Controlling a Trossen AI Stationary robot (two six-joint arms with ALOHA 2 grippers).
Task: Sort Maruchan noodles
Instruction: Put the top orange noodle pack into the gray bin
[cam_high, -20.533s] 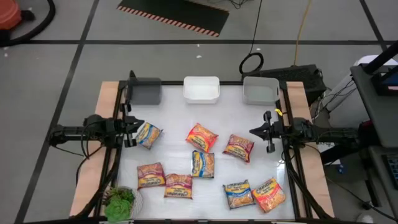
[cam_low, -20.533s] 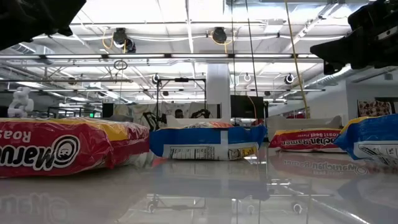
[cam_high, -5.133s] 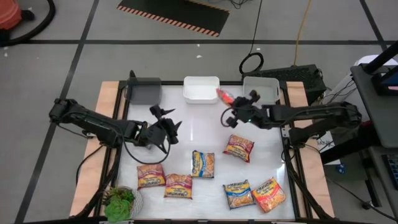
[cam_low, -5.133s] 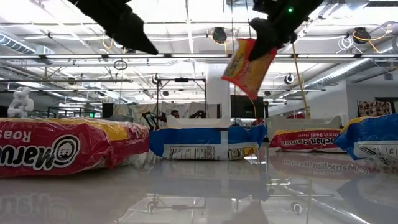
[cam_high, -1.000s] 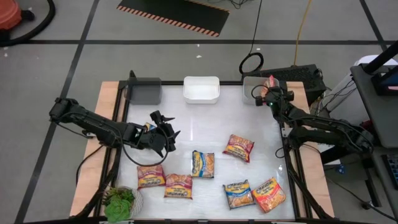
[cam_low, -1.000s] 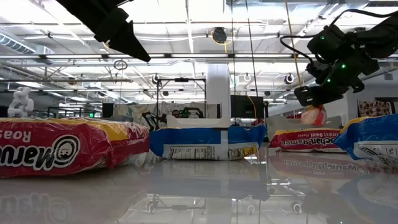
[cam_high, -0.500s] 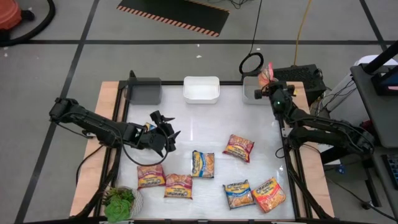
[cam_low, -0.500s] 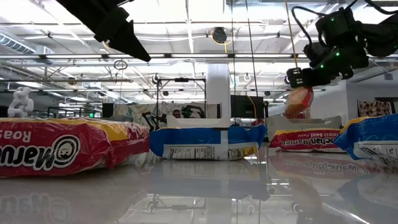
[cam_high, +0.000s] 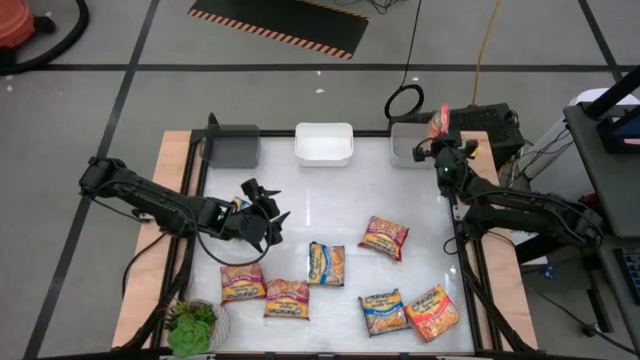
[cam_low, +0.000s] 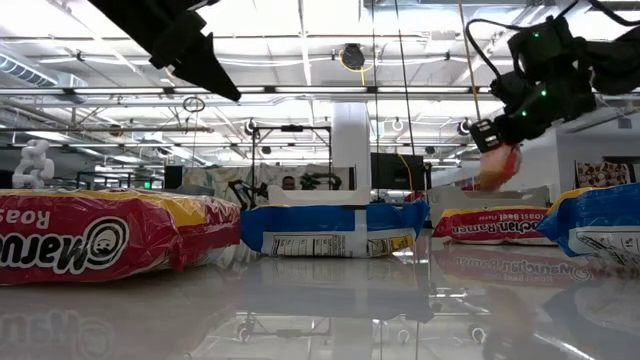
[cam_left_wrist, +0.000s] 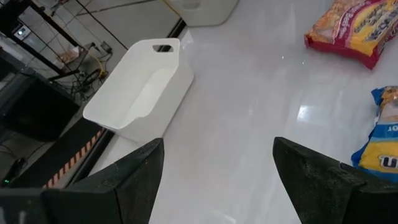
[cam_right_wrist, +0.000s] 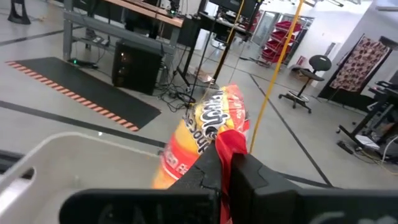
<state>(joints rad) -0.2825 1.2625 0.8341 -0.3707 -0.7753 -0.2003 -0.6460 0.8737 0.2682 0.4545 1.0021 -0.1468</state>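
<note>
My right gripper (cam_high: 438, 136) hovers at the far right of the table, shut on a red-and-orange Maruchan packet (cam_high: 437, 122) above the far rim of the pale bin (cam_high: 415, 147). The low view shows this packet (cam_low: 498, 165) hanging in the air. Several more packets lie flat on the table: red ones (cam_high: 385, 237) (cam_high: 243, 283), blue-and-yellow ones (cam_high: 326, 263) (cam_high: 383, 312) and orange ones (cam_high: 287, 298) (cam_high: 432, 312). My left gripper (cam_high: 268, 212) stands open above the table's left middle, nothing between its fingers (cam_left_wrist: 134, 177). My right gripper pinches the packet's red crimped end (cam_right_wrist: 231, 142) between its two shut fingers (cam_right_wrist: 255, 174). The rest of the packet (cam_right_wrist: 202, 127) reaches out beyond the fingertips. It is lifted clear and hangs tilted below the gripper, over the bin's far edge.
A grey bin (cam_high: 232, 147) and a white bin (cam_high: 324, 143) stand along the far edge beside the pale one. A green plant (cam_high: 192, 325) sits at the near left corner. Wooden side rails (cam_high: 150, 260) border the table. The white top between the bins and the packets is bare.
My right gripper has picked up the red packet and moved toward the table's far right. The packet, which lay flat on the table, is now up and out over the pale bin's far rim.
</note>
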